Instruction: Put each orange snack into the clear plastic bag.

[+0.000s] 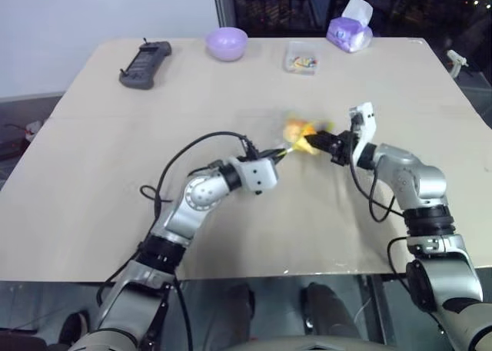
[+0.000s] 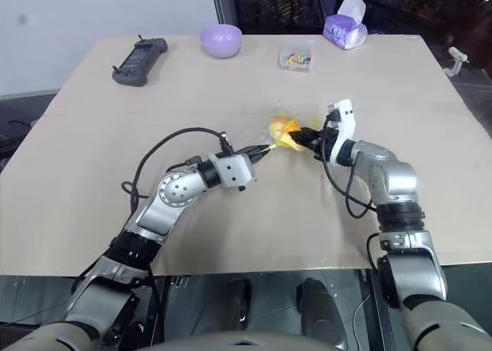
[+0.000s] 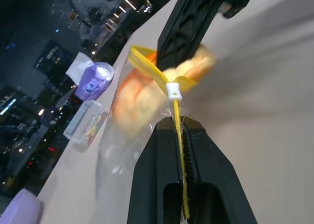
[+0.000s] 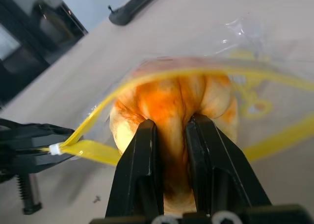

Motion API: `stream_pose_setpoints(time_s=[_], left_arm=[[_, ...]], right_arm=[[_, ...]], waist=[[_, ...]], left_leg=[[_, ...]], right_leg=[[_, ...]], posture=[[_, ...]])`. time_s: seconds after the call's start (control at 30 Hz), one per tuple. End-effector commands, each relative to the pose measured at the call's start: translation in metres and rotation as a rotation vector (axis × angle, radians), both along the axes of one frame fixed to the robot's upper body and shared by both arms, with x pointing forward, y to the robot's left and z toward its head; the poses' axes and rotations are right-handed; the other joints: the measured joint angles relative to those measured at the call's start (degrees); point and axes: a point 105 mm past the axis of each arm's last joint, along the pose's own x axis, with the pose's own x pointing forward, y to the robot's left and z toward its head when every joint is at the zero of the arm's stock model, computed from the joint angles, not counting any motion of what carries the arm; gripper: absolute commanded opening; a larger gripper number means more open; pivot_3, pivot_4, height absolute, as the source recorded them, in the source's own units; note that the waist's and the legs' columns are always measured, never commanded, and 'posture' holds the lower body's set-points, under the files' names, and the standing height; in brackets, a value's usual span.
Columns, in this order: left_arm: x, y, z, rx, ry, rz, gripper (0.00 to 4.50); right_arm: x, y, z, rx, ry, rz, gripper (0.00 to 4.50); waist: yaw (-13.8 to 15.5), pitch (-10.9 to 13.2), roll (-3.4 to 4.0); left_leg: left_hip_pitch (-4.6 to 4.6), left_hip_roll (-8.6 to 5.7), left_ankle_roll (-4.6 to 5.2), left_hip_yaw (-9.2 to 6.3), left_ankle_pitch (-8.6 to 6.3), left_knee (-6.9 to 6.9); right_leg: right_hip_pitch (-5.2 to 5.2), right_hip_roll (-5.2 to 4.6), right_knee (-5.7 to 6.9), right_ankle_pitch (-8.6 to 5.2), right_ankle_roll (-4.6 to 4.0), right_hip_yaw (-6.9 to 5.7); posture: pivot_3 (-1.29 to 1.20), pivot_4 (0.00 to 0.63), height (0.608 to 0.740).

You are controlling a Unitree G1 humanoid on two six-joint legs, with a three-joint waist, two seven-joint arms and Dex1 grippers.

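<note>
Two black-fingered grippers met over the middle of one pale beige tabletop [image 1: 92, 159]. Nearest the head camera, the left gripper [image 1: 283, 152] had its jaws pinched shut on the yellow seal strip of the single clear plastic bag [image 3: 117, 150], a crinkly, transparent zip bag with a small white slider on the strip. That strip curved open in a loop around the mouth of the bag. Opposite it, the right gripper [image 4: 169, 131] held the one orange snack [image 4: 171, 99], a round, soft, orange-yellow bun with creases pressed into its surface; the jaws stood narrow, squeezing a fold of it between the fingers. The snack sat at the open mouth of the bag, ringed by the yellow strip, raised just above the table.

Along the far edge lay four other things: one dark grey handheld controller [image 1: 144, 63], one smooth lilac bowl [image 1: 227, 42], one small clear box of colourful bits [image 1: 301, 58] and one purple tissue pack [image 1: 350, 30] with white tissue sticking up.
</note>
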Motion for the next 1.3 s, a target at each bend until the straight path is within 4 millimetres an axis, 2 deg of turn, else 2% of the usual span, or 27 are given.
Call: stream_pose_setpoints(time_s=[0.03,0.2,0.27,0.3,0.37,0.43,0.5,0.53,0.7,0.97,1.13,1.3], left_arm=[[-0.004,-0.008,0.007,-0.02,-0.026,-0.043,0.0],[-0.005,-0.009,0.007,-0.02,-0.023,-0.051,0.0],[-0.005,-0.009,0.007,-0.02,-0.023,-0.049,0.0],[-0.004,-0.009,0.007,-0.019,-0.022,-0.047,0.0],[-0.004,-0.008,0.006,-0.019,-0.021,-0.044,0.0],[-0.004,-0.008,0.007,-0.021,-0.023,-0.043,0.0],[-0.003,-0.009,0.008,-0.026,-0.025,-0.04,0.0],[-0.003,-0.008,0.008,-0.03,-0.025,-0.037,0.0],[0.003,-0.004,0.009,-0.034,-0.029,-0.003,0.0],[0.021,0.008,0.017,-0.159,0.023,0.127,0.0],[0.025,0.013,0.02,-0.187,0.031,0.159,0.0],[0.023,0.012,0.018,-0.188,0.041,0.155,0.0]], right_arm=[[-0.003,0.015,0.024,0.012,-0.109,0.042,0.73],[0.025,0.002,0.015,-0.049,-0.08,-0.147,0.73],[0.022,0.007,0.023,0.005,-0.092,-0.112,0.73],[0.014,0.015,0.028,0.023,-0.106,-0.051,0.73],[0.006,0.023,0.027,0.014,-0.113,0.006,0.73],[0.011,0.021,0.021,-0.006,-0.09,-0.035,0.73],[0.015,0.018,0.018,-0.012,-0.072,-0.061,1.4],[0.014,0.018,0.018,-0.015,-0.073,-0.059,1.55],[0.007,0.018,0.015,-0.04,-0.077,-0.026,3.87],[-0.02,-0.008,0.0,-0.128,-0.067,0.08,3.87],[-0.036,-0.035,-0.003,-0.23,-0.133,0.13,3.87],[-0.011,-0.072,-0.01,-0.467,-0.256,-0.066,3.87]], waist=[[0.0,0.0,0.0],[0.0,0.0,0.0],[0.0,0.0,0.0],[0.0,0.0,0.0],[-0.1,0.0,0.02],[-0.2,0.0,0.02],[-0.1,0.0,0.02],[-0.1,0.0,0.02],[0.0,0.0,0.02],[0.2,0.0,0.02],[0.0,0.0,0.02],[0.0,0.0,0.01]], left_leg=[[0.0,0.0,0.0,0.0,0.0,0.0],[0.01,0.0,0.0,0.0,0.0,0.0],[0.01,-0.01,0.0,-0.01,0.0,0.01],[-0.01,0.0,0.0,-0.03,0.0,0.0],[-0.02,0.0,0.0,0.0,0.0,0.0],[-0.01,0.0,0.0,0.01,0.0,0.0],[0.0,0.01,0.0,-0.01,0.0,-0.01],[0.0,0.01,0.0,-0.01,0.0,-0.01],[-0.01,0.0,0.0,-0.01,0.0,0.0],[-0.07,-0.02,0.01,-0.04,0.0,0.01],[-0.03,-0.01,0.0,-0.04,0.0,0.0],[0.01,-0.01,0.0,0.0,0.0,0.01]], right_leg=[[0.0,0.0,0.0,0.0,0.0,0.0],[0.0,0.0,0.01,0.0,0.0,0.0],[0.0,0.0,0.02,0.0,0.0,-0.01],[0.0,0.0,-0.01,0.0,0.0,-0.02],[-0.01,0.0,-0.03,0.0,0.0,0.0],[-0.02,0.01,-0.01,0.0,0.0,0.01],[-0.02,0.01,0.02,0.0,0.0,-0.01],[-0.02,0.01,0.02,0.0,0.0,-0.01],[-0.02,0.01,0.01,0.0,0.0,0.0],[-0.01,-0.01,-0.04,0.0,0.0,-0.05],[-0.01,0.0,-0.01,0.0,0.0,-0.04],[0.01,0.0,-0.01,0.0,0.01,-0.01]], posture=[[0.0,0.15,0.74],[0.0,0.15,0.74],[0.0,0.15,0.74],[0.0,0.15,0.74],[0.0,0.15,0.74],[0.0,0.15,0.74],[0.0,0.15,0.74],[0.0,0.15,0.74],[0.0,0.15,0.74],[0.0,0.15,0.74],[0.0,0.15,0.74],[0.0,0.15,0.74]])
